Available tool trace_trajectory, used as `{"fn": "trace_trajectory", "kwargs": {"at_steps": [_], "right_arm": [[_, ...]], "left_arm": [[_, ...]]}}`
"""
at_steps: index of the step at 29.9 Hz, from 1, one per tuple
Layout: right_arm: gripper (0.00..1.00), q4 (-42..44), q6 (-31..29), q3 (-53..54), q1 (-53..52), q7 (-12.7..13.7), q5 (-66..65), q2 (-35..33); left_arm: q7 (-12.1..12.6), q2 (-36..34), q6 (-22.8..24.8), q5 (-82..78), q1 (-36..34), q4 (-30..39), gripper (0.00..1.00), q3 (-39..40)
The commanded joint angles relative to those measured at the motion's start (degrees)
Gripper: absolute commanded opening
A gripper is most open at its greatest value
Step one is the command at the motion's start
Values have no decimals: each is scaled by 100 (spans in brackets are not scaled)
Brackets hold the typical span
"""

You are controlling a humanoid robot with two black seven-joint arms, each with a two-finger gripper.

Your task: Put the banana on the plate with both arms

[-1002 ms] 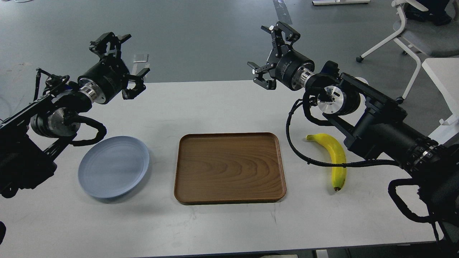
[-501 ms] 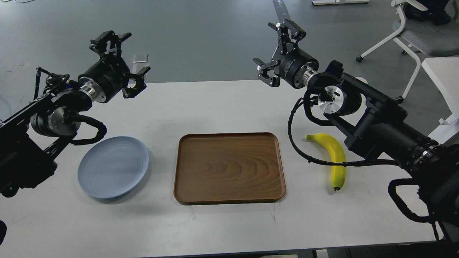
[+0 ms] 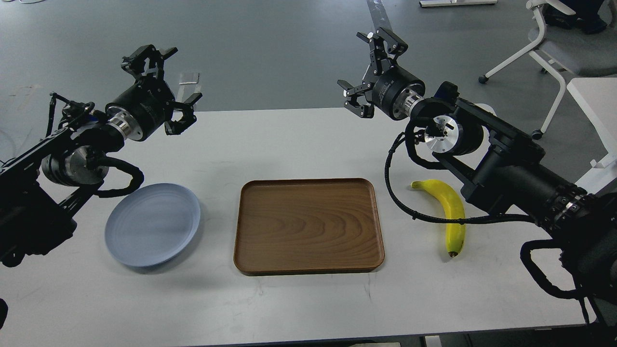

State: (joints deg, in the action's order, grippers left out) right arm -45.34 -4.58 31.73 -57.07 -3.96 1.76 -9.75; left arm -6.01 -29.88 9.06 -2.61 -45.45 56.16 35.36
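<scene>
The yellow banana (image 3: 449,211) lies on the white table at the right, dark tip toward me, partly crossed by a black cable of my right arm. The pale blue-grey plate (image 3: 152,224) lies at the left, with nothing on it. My left gripper (image 3: 166,82) is open and empty, raised above the table's far edge, up and behind the plate. My right gripper (image 3: 367,70) is open and empty, raised over the far edge, well above and left of the banana.
A rectangular brown wooden tray (image 3: 308,225) with nothing in it lies between plate and banana. A white office chair (image 3: 554,43) stands on the grey floor at the back right. A white surface (image 3: 595,111) sits at the right edge.
My right gripper rose and shifted slightly right, then settled a little left and lower. My left gripper barely moved. Banana, plate and tray stayed still.
</scene>
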Motion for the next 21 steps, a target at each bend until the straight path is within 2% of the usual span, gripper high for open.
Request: {"fn": "trace_trajectory", "kwargs": {"at_steps": [1, 15, 17, 18, 20, 21], "right_arm": [[100, -1, 10, -18, -15, 0, 0, -10], [100, -18, 150, -44, -32, 0, -18, 8], [100, -10, 150, -44, -32, 0, -18, 8], [100, -10, 150, -44, -32, 0, -18, 8], [100, -1, 159, -44, -24, -9, -18, 8], [100, -1, 168, -44, -24, -9, -26, 8]], "left_arm": [[3, -9, 16, -20, 1, 0, 98, -12], [-14, -80, 34, -81, -7, 9, 98, -38], [-137, -80, 17, -370, -34, 26, 98, -38], [-398, -71, -27, -929, -60, 35, 98, -38], [-733, -71, -80, -1765, -60, 35, 98, -38], [-1031, -71, -246, -2770, -60, 44, 98, -38]]}}
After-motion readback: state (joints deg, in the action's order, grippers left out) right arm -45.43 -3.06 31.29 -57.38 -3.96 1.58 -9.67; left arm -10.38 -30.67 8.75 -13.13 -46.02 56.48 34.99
